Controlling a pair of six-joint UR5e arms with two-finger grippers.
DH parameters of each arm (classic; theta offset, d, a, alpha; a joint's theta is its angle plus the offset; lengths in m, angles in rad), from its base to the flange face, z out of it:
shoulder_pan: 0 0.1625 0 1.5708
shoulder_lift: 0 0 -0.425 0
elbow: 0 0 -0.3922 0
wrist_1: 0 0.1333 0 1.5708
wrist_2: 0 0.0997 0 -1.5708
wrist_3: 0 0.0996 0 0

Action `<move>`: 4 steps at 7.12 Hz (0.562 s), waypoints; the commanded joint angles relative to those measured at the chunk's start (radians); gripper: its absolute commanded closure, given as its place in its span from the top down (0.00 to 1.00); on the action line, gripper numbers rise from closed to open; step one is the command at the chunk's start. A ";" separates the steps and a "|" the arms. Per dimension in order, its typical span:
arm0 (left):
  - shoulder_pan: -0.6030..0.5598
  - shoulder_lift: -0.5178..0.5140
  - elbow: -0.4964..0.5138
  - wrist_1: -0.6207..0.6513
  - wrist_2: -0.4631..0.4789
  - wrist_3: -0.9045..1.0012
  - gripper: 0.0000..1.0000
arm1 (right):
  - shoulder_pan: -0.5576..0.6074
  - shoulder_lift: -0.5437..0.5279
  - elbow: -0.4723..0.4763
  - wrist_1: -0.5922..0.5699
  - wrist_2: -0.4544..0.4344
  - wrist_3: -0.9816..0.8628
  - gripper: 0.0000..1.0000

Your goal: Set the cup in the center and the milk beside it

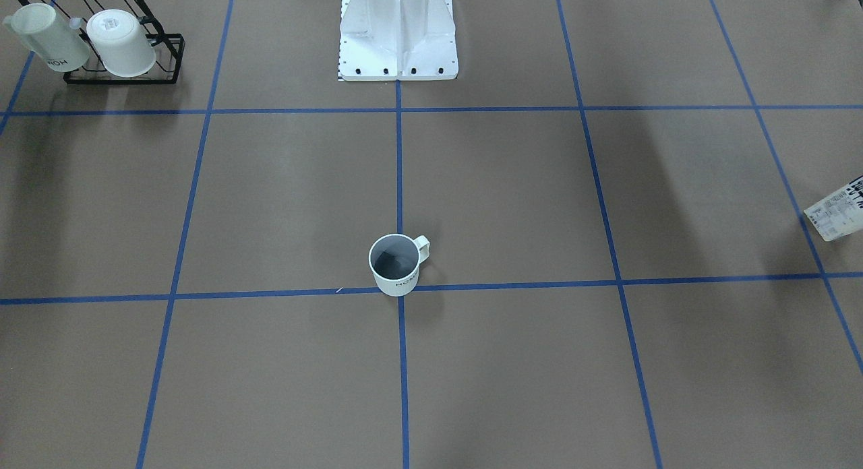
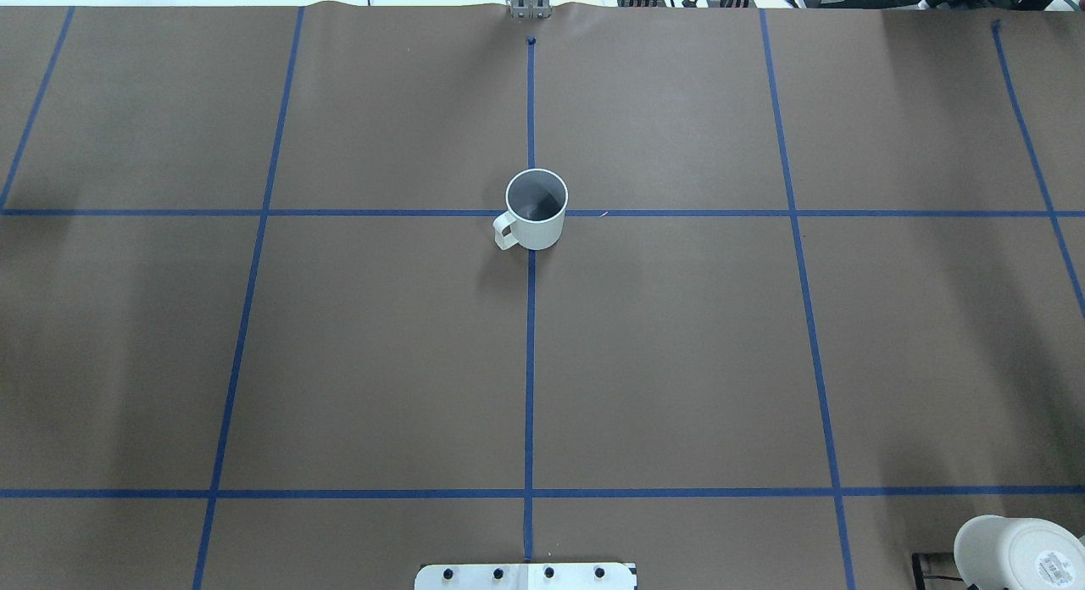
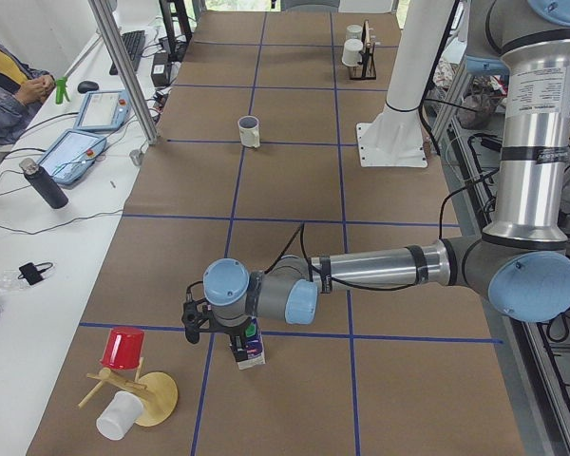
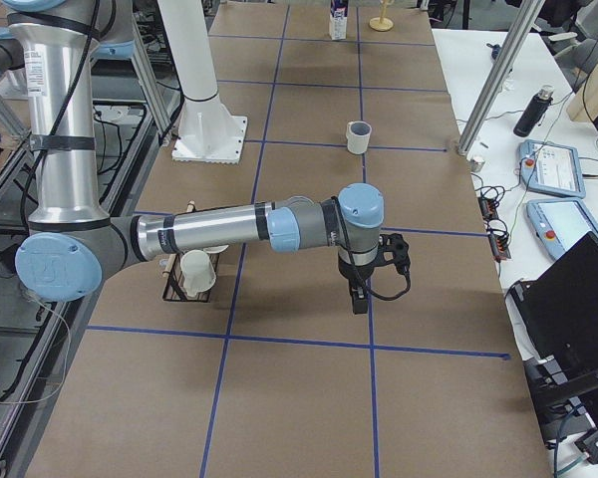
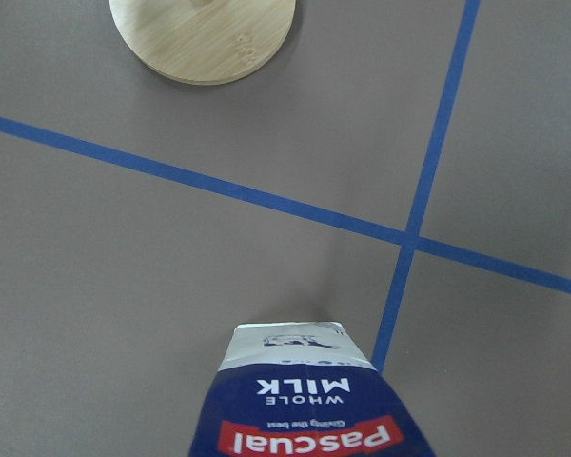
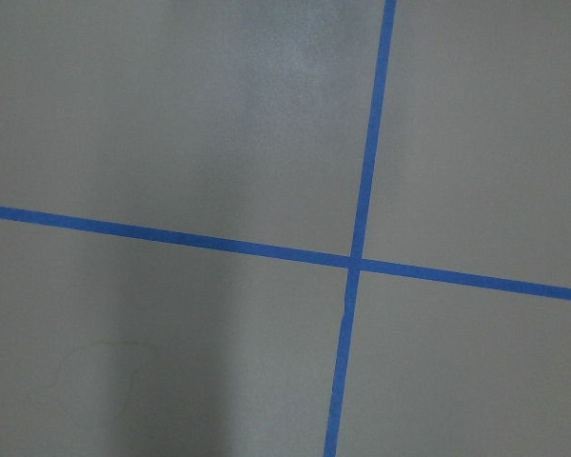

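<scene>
Front-facing view: the white handled mug with "HOME" lettering (image 1: 396,265) stands upright on the crossing of two blue tape lines (image 1: 402,300) on the brown paper tabletop (image 1: 512,199). The dark blue and white milk carton (image 1: 838,211) is well apart from the mug, toward the robot's left.

Overhead view: the mug shows, handle toward the robot's left.

Left-end view: the left pincer (image 3: 239,340) sits right at the carton, which is roughly upright — whether it grips I cannot tell.

Right-end view: the right pincer (image 4: 359,299) hangs well to the mug's other side, and how far open it is I cannot tell.

Left wrist view: the carton fills the lower edge, no fingers seen.

The left arm is nearer — the carry should run toward the mug.
</scene>
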 commanded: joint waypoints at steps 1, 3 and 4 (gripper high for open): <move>0.001 -0.001 0.005 -0.003 0.000 0.000 0.85 | -0.002 0.000 -0.001 -0.001 -0.002 0.000 1.00; 0.001 -0.001 0.005 -0.003 -0.002 0.000 0.49 | -0.002 0.000 -0.001 -0.001 -0.005 0.000 1.00; 0.001 -0.008 -0.004 -0.002 -0.003 -0.005 0.42 | -0.002 0.000 -0.002 0.000 -0.006 0.000 1.00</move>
